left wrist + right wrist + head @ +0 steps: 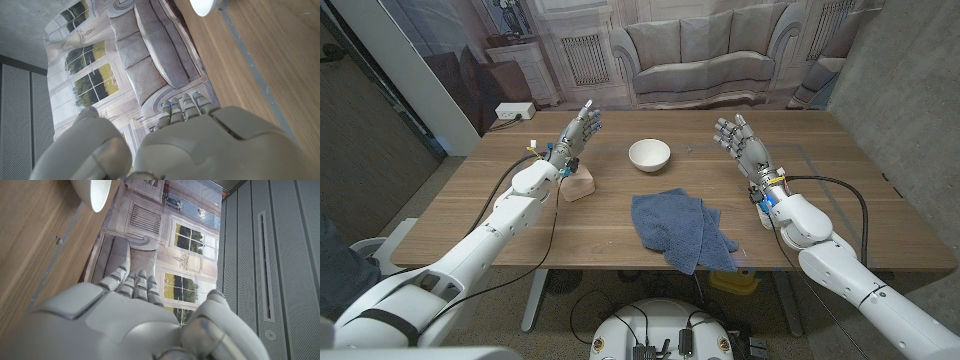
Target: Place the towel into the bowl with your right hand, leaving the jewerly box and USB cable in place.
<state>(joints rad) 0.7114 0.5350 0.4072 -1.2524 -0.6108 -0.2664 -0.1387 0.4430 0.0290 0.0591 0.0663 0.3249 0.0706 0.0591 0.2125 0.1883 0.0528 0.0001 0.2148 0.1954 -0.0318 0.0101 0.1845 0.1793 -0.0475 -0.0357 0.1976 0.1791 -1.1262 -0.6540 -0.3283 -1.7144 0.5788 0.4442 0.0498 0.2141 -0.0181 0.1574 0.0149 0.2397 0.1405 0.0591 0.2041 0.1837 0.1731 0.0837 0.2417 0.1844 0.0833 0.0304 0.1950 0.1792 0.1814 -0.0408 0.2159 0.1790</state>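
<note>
my right hand (pixel 738 137) hovers open and empty, the towel (pixel 678 228) draped over the table's (pixel 860 190) near edge, so i might drag it off or knock the bowl (pixel 649 154).

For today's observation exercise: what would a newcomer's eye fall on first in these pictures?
Probably the crumpled blue towel near the table's front edge, with the white bowl standing empty behind it. Next, the two robot hands raised on either side, left hand and right hand, both holding nothing.
</note>
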